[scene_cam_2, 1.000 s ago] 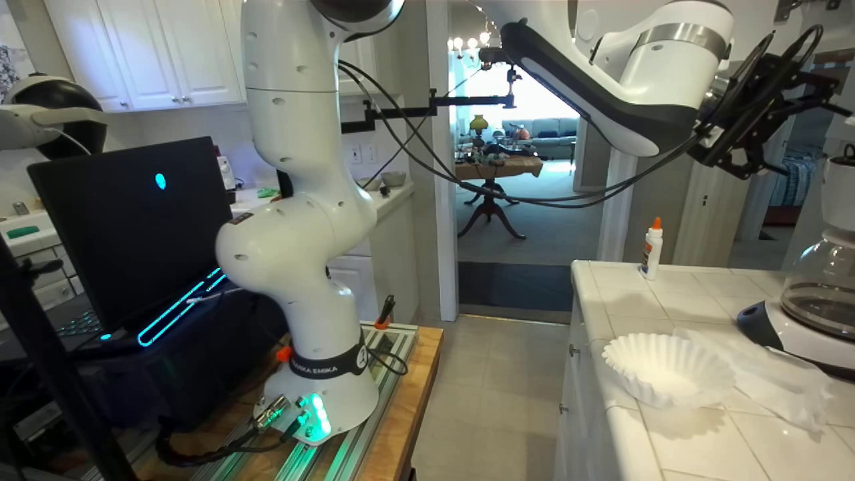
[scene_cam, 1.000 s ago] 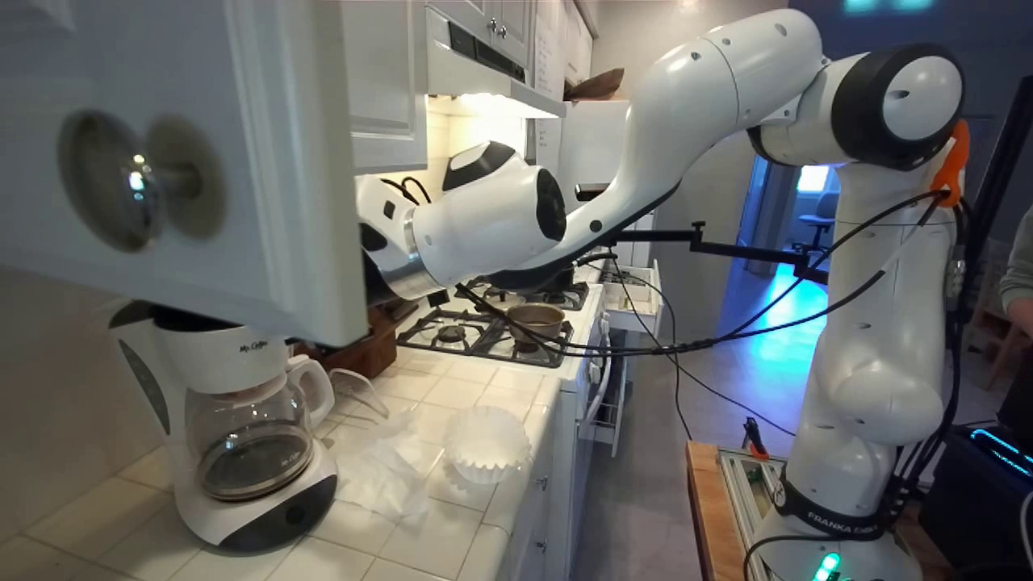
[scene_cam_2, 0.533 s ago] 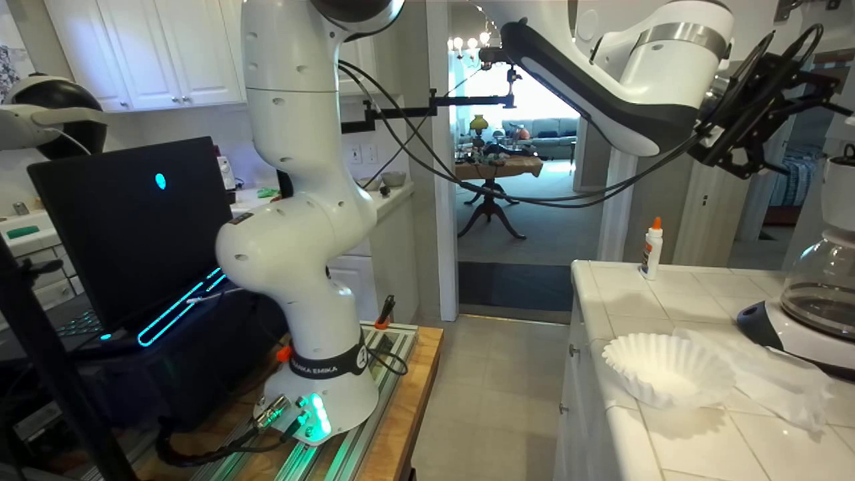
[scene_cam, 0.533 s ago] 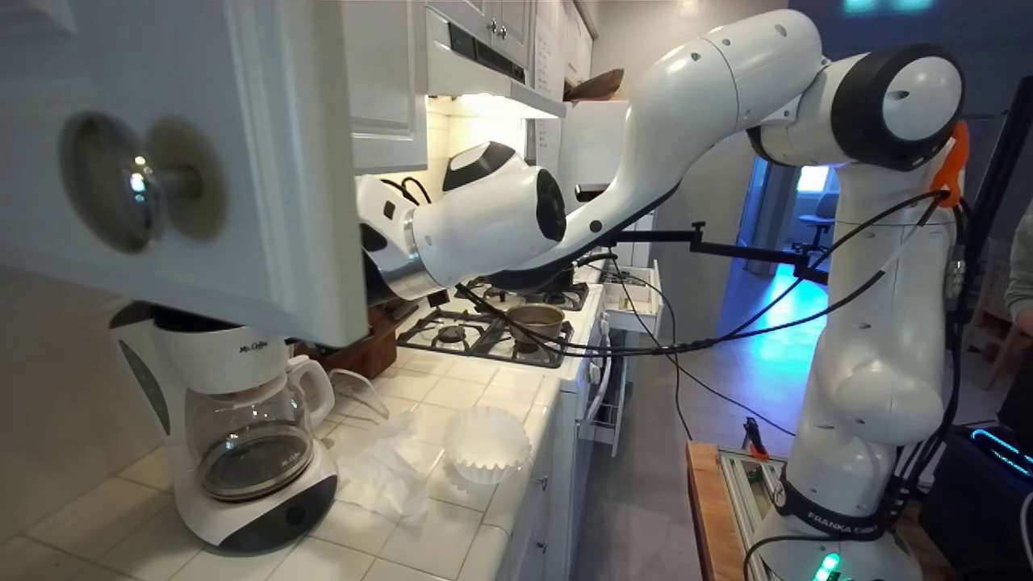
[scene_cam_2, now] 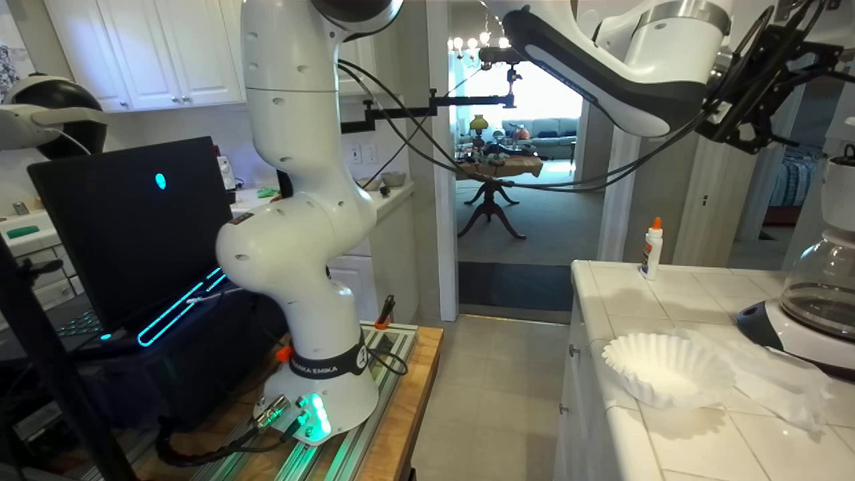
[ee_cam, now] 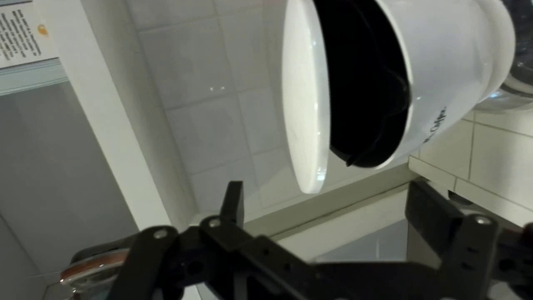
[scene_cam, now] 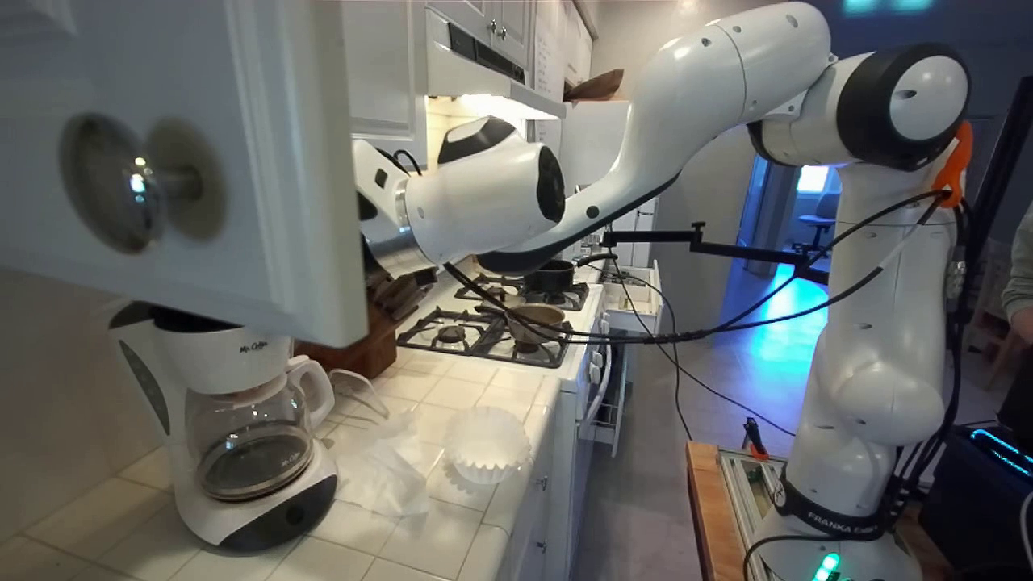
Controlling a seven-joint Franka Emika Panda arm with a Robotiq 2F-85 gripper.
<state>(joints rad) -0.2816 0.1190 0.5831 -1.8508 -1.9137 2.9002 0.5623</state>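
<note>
My gripper (ee_cam: 330, 204) is open, with nothing between its black fingers in the wrist view. In an exterior view it hangs high at the right (scene_cam_2: 818, 107), above the counter. It is nearest to a white coffee maker (ee_cam: 449, 54), whose round lid (ee_cam: 306, 96) stands raised over a dark opening. The coffee maker (scene_cam: 214, 363) stands on the tiled counter with its glass carafe (scene_cam: 250, 444) in place. A white fluted paper filter (scene_cam: 487, 444) and a crumpled clear wrapper (scene_cam: 383, 472) lie beside it. A cabinet door hides my gripper in that view.
A white cabinet door (scene_cam: 202, 48) with a round knob juts over the coffee maker. A brown knife block (scene_cam: 351, 351) and a stove with a pot (scene_cam: 537, 321) stand farther along. A glue bottle (scene_cam_2: 652, 250) stands at the counter's far edge. Cabinet shelving (ee_cam: 112, 108) shows left.
The arm's wrist and gripper have moved up, a little toward the coffee maker's side, over the last half second. The coffee maker, filter and wrapper have not moved.
</note>
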